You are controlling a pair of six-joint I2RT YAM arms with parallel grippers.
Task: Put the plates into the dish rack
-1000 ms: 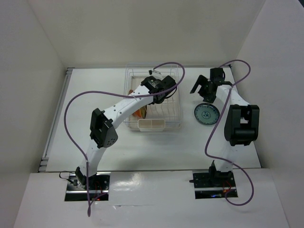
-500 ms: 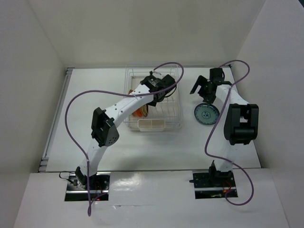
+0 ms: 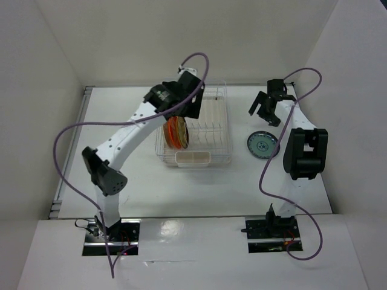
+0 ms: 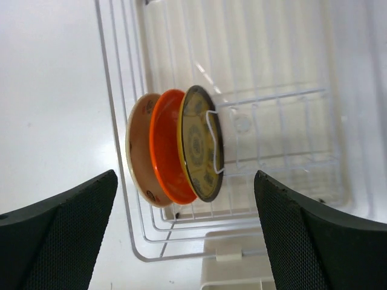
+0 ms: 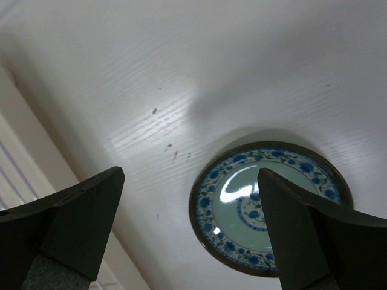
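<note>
Top external: left hand (image 3: 184,109) newly apart, now clear above three racked plates (image 3: 177,132); right hand (image 3: 265,113) apart.

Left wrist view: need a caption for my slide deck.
Open left end effector frames the beige plate, orange plate and yellow plate standing on edge in the dish rack.

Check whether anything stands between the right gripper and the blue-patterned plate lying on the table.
Nothing visible does: the open right gripper looks straight at the blue-patterned plate, lying flat and uncovered on the table.
</note>
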